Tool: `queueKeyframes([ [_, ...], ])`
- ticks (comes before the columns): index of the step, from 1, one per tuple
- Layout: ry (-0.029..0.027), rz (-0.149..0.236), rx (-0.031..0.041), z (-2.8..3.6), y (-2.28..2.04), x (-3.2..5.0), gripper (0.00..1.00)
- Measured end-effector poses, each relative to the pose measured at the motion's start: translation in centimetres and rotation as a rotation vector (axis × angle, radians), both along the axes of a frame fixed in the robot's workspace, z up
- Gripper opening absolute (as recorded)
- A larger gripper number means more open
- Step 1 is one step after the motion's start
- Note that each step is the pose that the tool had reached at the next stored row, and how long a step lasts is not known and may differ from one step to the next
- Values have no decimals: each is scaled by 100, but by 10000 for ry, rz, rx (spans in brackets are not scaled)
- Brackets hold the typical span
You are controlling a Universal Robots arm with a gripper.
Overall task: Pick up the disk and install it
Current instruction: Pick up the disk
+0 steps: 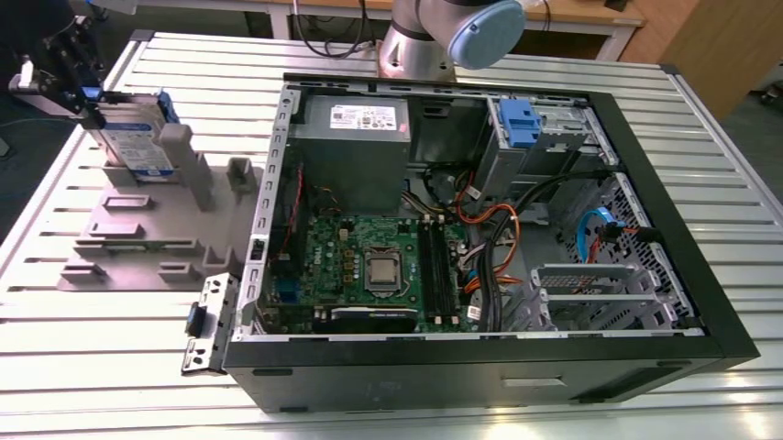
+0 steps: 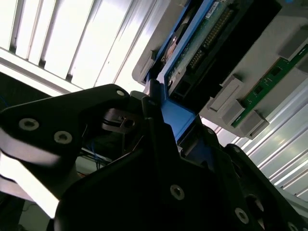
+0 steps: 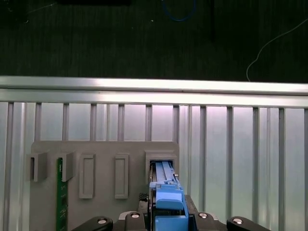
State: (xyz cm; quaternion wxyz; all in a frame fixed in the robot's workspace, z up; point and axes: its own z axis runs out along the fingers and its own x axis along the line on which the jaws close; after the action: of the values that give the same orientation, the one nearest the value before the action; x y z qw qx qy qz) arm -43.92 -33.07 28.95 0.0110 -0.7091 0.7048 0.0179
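The disk (image 1: 132, 142), a silver drive with a white-and-blue label in a blue carrier, stands on edge in a slot of the grey holder (image 1: 147, 229) at the exterior view's left. My gripper (image 1: 95, 101) is at its upper end, with the fingers closed against the blue carrier. In both wrist views the carrier (image 3: 168, 197) (image 2: 177, 117) runs between the black fingers (image 2: 150, 98), and the disk's connector edge (image 2: 202, 48) faces up. The disk has not risen from the slot.
An open computer case (image 1: 685, 211) lies to the exterior view's right of the holder, with a grey power supply (image 1: 355, 119), motherboard (image 1: 367, 257), cables and a drive bay holding a blue bracket (image 1: 520, 124). A green memory stick (image 3: 60, 202) stands in another holder slot. The ribbed metal table (image 1: 98, 348) surrounds everything.
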Motion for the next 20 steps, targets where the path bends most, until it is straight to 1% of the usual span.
queueKeyframes([
  [5, -1, 155, 0, -1, 0, 0, 38],
  [6, -1, 139, -3, -1, 0, 0, 44],
  [8, -1, -14, -28, -2, -1, 1, 44],
  [13, 1, -84, -31, -2, 0, 0, 44],
  [15, 2, -372, -34, -3, 0, 1, 44],
  [20, 0, -395, -33, -4, 0, 0, 44],
])
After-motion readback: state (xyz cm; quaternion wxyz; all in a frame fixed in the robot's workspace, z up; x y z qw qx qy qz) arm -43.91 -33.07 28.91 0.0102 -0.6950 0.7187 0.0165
